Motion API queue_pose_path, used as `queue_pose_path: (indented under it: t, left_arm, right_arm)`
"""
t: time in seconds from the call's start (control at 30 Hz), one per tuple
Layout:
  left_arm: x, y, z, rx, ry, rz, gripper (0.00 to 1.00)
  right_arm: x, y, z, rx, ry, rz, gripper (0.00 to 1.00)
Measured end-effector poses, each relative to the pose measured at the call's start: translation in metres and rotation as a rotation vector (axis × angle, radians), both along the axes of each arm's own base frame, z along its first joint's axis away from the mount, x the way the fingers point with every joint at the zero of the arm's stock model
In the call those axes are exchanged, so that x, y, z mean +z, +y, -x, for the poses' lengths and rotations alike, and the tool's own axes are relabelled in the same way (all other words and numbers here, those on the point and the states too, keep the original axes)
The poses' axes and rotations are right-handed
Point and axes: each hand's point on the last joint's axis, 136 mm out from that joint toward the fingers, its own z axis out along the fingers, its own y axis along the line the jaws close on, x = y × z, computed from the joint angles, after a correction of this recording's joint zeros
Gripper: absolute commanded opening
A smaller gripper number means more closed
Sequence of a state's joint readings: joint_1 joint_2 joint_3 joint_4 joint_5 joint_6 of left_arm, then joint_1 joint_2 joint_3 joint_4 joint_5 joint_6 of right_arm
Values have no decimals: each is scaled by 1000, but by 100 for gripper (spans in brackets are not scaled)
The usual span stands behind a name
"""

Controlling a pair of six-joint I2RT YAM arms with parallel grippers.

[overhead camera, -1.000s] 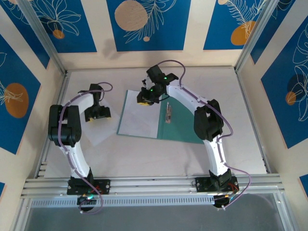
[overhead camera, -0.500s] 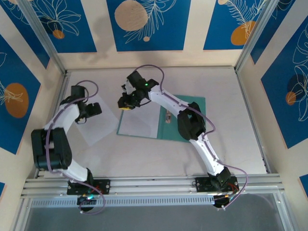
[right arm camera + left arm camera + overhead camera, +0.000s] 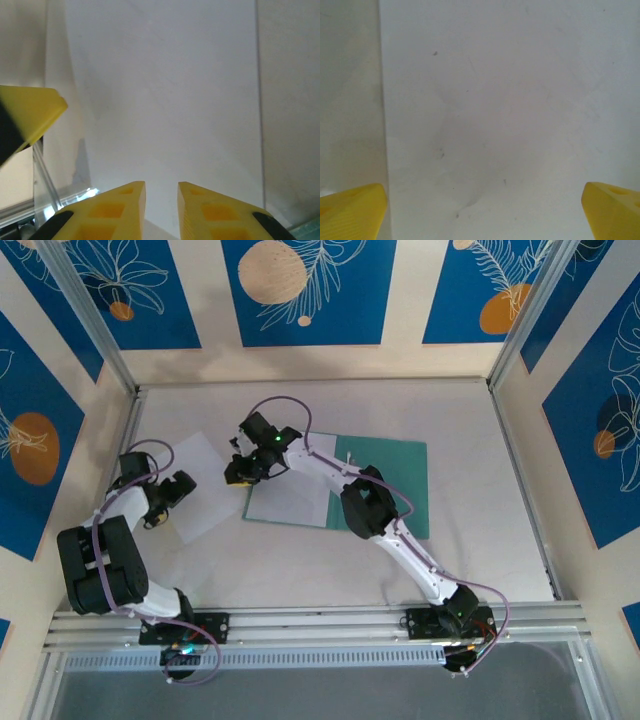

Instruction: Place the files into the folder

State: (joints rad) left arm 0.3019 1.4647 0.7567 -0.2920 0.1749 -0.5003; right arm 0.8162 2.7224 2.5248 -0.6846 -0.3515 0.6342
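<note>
Well left of the thin teal-green card folder [image 3: 395, 475], which lies open on the pale desk [image 3: 480, 540], the left gripper [image 3: 160, 505] hovers with its yellow fingers [image 3: 355, 210] spread wide over a loose plain white paper sheet [image 3: 205, 485]. At the folder's left edge, the right gripper [image 3: 238, 472] has its fingers [image 3: 120, 210] only narrowly apart. A second white sheet [image 3: 290, 502] lies on the folder's left leaf.

Left tool [image 3: 482, 206] gapes wide, right tool [image 3: 161, 190] stands narrowly parted.
</note>
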Motion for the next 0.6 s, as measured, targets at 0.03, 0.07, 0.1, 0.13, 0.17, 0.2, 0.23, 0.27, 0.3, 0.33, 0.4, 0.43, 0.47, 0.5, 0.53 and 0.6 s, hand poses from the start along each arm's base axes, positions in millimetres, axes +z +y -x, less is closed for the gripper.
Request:
queue_pose_path:
  t: [0.03,0.07,0.1,0.13,0.17,0.2,0.23,0.27,0.3,0.33,0.4,0.43,0.47,0.5,0.53,0.6]
  left_arm:
    - [-2,-2,-2,-4,-5,16,100]
    - [-4,-4,-3,-6,-8,31,100]
    - [-5,-5,-4,-11,-8,42,100]
    - [-7,-7,-5,-14,-9,55,100]
    - [-8,-9,-6,-15,-13,64,100]
    - [-9,-10,-6,-19,-15,71,100]
    - [-9,-11,-7,-23,-17,80,100]
    - [-9,-12,-8,-26,-19,84,100]
    - [-9,-13,-9,-29,-22,89,100]
    - [-10,-14,-10,-32,-26,94,100]
    - [-10,-15,-12,-37,-32,103,100]
    - [-10,-15,-13,-40,-36,107,100]
    - [-10,-16,-14,-43,-41,111,100]
    - [-10,-17,-15,-46,-46,116,100]
    - [-9,-17,-17,-49,-51,120,100]
    - [-9,-18,-18,-54,-56,128,100]
  right_arm:
    - [-4,-1,0,-3,2,8,26]
    - [-7,-1,-1,-5,3,13,26]
    - [-9,-1,-1,-7,3,17,26]
    - [-10,-1,-1,-7,4,19,26]
    - [-11,-2,-1,-8,2,20,26]
    - [-11,-1,-1,-9,0,22,26]
    - [-11,-1,-2,-12,-5,25,26]
    - [-12,-2,-3,-16,-10,30,26]
    - [-13,-2,-3,-18,-14,35,26]
    - [-14,-2,-3,-19,-18,40,26]
    - [-15,-2,-2,-21,-21,49,26]
    - [-15,-2,-1,-20,-21,51,26]
    - [-16,-2,0,-19,-21,54,26]
    - [-16,-2,1,-18,-21,56,26]
    - [-17,-2,2,-15,-21,59,26]
    - [-19,-1,4,-12,-19,64,26]
